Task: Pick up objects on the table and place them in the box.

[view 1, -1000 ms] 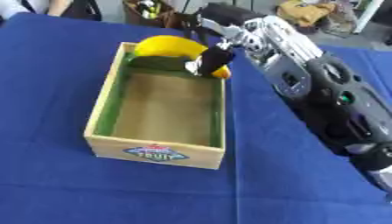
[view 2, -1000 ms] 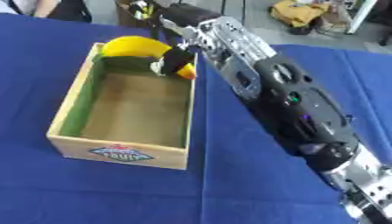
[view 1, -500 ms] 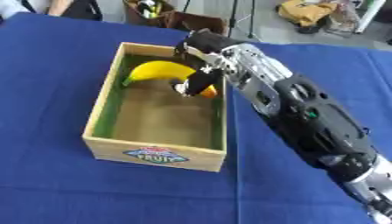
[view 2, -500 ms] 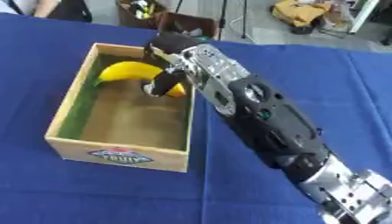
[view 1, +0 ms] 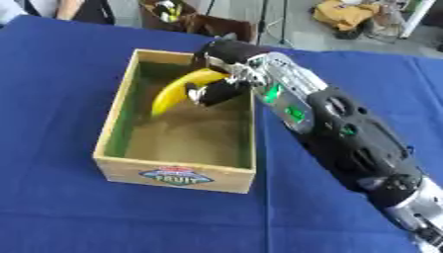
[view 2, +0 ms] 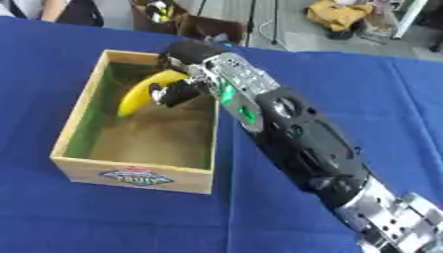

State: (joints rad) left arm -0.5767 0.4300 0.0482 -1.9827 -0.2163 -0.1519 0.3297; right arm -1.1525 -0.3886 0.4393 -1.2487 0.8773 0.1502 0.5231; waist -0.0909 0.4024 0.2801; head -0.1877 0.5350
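Note:
A yellow banana (view 1: 177, 91) hangs tilted inside the wooden box (view 1: 110, 126), its lower tip near the box's left wall. My right hand (view 1: 214, 88) reaches into the box from the right over the far corner, with its black fingers open, letting go of the banana's upper end. The arm (view 1: 337, 128) runs back to the lower right across the blue table. The left hand shows in neither view.
The box stands on a blue tablecloth (view 1: 61, 207), with a "fruit" label (view 1: 176, 176) on its near wall. Cardboard boxes (view 1: 182, 15) and clutter sit on the floor beyond the far edge. A person stands at the far left corner.
My right hand has carried the banana from above the box's far rim down into the box and towards its left side.

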